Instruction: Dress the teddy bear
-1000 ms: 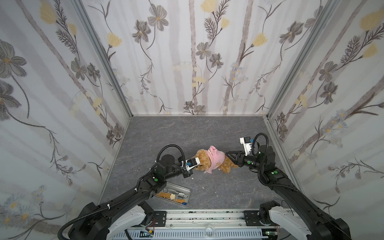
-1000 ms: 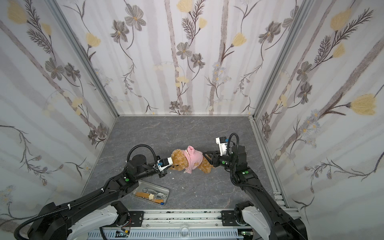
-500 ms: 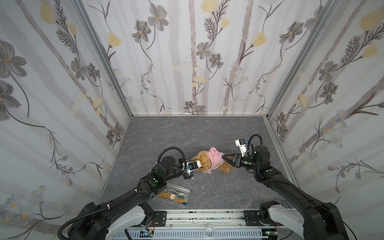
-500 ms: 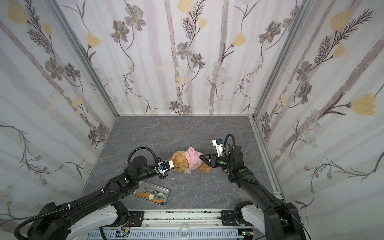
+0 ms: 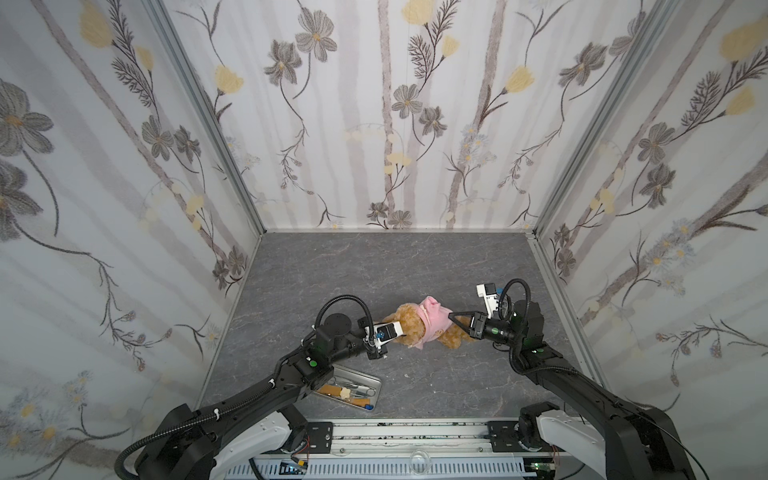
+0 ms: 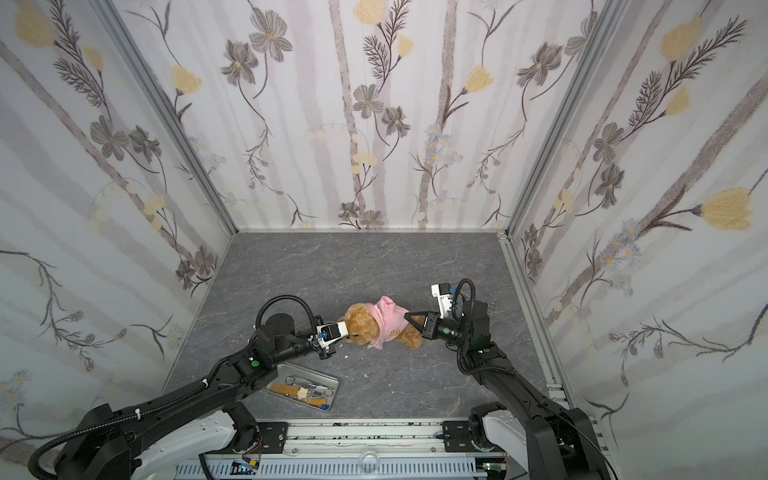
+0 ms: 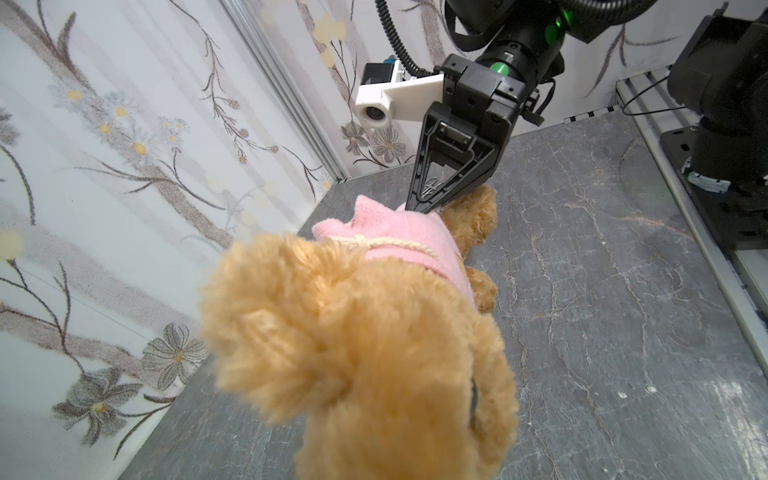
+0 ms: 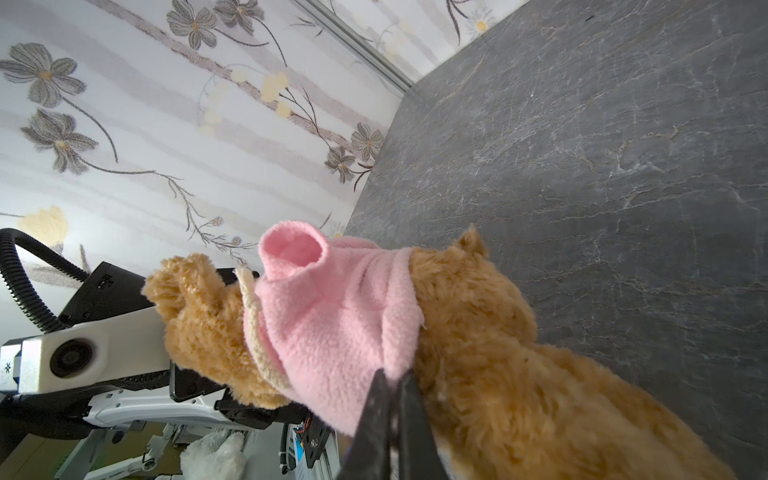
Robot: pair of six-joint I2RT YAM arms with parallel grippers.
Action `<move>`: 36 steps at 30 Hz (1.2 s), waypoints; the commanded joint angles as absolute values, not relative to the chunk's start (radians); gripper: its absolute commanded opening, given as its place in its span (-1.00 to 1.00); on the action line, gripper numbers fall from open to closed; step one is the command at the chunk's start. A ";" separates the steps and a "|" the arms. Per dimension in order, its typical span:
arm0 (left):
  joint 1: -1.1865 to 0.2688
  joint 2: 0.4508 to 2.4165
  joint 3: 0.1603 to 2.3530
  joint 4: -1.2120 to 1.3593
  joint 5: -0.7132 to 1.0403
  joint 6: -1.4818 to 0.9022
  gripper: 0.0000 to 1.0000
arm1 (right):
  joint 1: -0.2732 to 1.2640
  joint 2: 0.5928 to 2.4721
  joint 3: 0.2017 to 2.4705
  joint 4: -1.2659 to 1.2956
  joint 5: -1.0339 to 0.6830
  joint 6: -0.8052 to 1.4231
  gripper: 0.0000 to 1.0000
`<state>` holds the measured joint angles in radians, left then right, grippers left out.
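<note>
Teddy bear [image 5: 409, 328]: shaggy golden-brown plush with round ears, pink shirt [image 5: 434, 322] over the torso, cream cord at the neck. It sits lower centre in both top views on the grey table [image 5: 415, 266], head frame-left, legs frame-right. The face is hard to make out. Left gripper [image 5: 398, 332] meets the head; its fingers are buried in fur under the wrist camera, closed, apparently gripping the head. Right gripper [image 5: 451, 316] is at the bear's frame-right side, tips pinched together on the pink shirt's hem.
</note>
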<state>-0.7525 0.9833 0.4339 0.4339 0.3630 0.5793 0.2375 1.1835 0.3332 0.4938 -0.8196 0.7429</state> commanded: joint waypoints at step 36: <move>-0.791 1.006 0.460 0.608 -0.034 0.031 -1.00 | 0.393 1.072 0.455 0.300 -0.357 0.446 -0.40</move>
<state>-0.7914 0.9989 0.4461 0.5354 -0.0109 0.0483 0.3874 1.0935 0.4278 0.4015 -0.4789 0.5545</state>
